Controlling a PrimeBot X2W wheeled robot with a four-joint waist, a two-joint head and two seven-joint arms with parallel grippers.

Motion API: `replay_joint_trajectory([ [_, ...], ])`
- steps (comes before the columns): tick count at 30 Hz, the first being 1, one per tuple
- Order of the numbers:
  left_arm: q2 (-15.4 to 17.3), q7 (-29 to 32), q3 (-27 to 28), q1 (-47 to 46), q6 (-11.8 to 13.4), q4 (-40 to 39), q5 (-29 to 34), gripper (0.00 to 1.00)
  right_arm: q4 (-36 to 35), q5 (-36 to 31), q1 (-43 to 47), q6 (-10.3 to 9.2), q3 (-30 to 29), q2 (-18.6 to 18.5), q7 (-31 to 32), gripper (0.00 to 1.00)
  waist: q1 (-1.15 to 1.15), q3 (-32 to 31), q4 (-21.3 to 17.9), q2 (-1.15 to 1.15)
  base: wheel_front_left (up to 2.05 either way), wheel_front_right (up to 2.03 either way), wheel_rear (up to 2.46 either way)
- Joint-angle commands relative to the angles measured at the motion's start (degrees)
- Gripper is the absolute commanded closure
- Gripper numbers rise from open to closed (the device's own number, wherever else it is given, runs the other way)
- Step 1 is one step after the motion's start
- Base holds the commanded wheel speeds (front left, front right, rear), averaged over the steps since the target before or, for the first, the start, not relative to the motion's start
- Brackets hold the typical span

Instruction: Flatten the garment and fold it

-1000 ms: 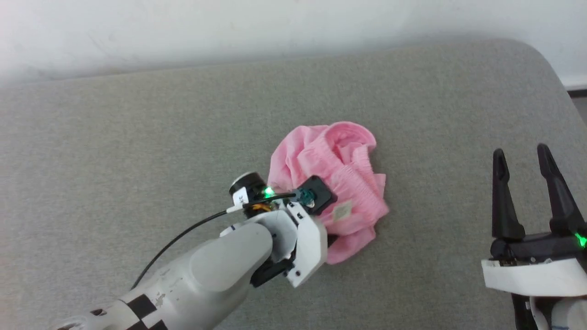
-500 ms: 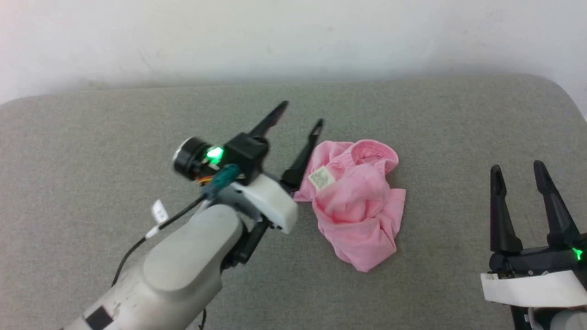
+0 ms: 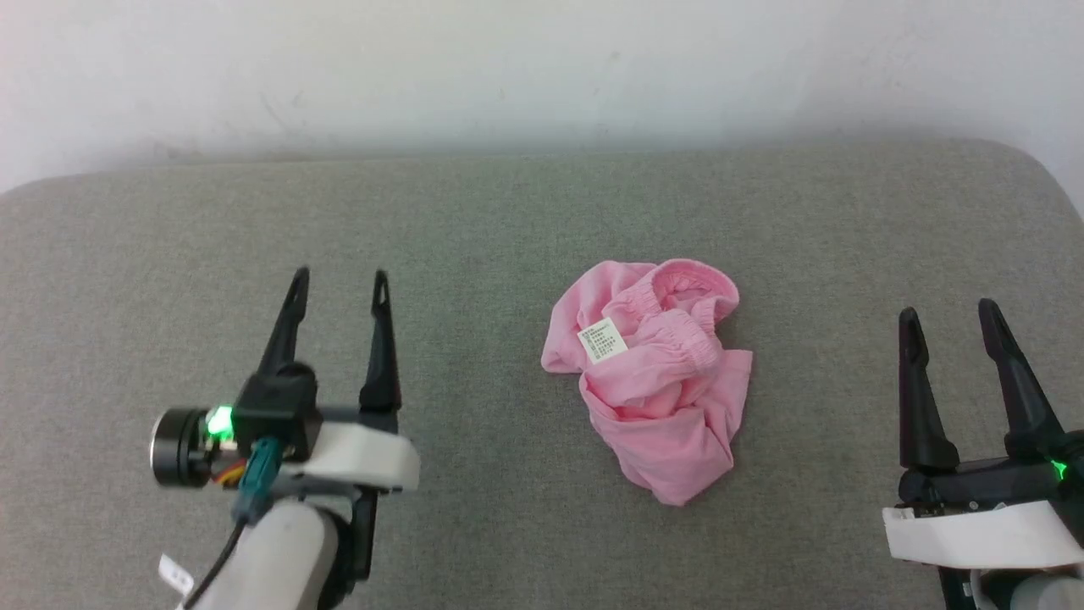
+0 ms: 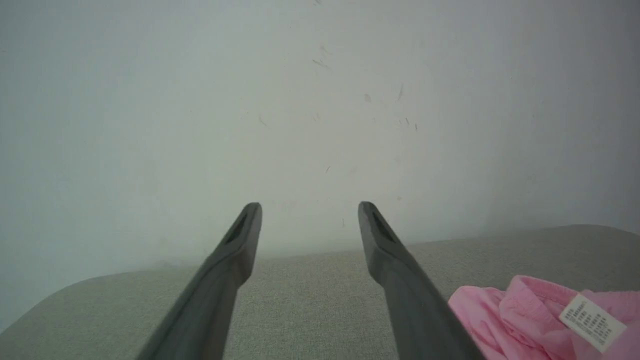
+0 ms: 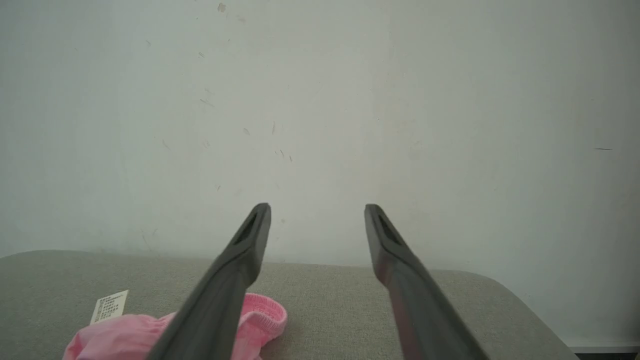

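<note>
Shorts (image 3: pixel 656 381) crumpled btwn left tool (image 3: pixel 337 284) & right tool (image 3: pixel 947 312), both agape, empty.

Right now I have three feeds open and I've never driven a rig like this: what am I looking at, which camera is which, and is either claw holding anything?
The wide picture comes from the robot's head, looking down at a grey fabric-covered surface. The other two come from cameras on each wrist, looking along that arm's two dark fingers toward a pale wall. The left gripper and right gripper are both open and hold nothing. Between them lies the crumpled light pink thin-cloth shorts, bunched in a heap, with the gathered waistband and small white printed label facing up. Neither gripper touches them.
</note>
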Motion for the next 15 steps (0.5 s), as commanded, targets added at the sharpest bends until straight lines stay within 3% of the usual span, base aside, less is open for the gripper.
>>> replay_joint_trajectory([
  [1,-0.9,-0.3,1.5,2.2,-0.8,-0.8,1.4,0.0,0.2,-0.3,0.6,-0.11,-0.1,0.2,-0.3,0.0,0.0,-0.2,-0.1,-0.01,0.0,0.0,0.0],
  [9,-5.8,-0.3,9.4,12.0,-7.6,-1.7,7.9,0.0,1.9,-0.4,2.0,-0.11,-0.1,0.2,-0.3,0.0,0.0,-1.8,-0.6,-0.01,0.0,0.0,0.0],
  [15,-9.4,-0.3,14.1,14.5,-9.7,-1.9,11.7,0.0,2.7,-0.5,3.3,-0.11,0.1,0.2,-0.3,0.0,0.0,-2.6,-0.3,-0.01,0.0,0.0,0.0],
])
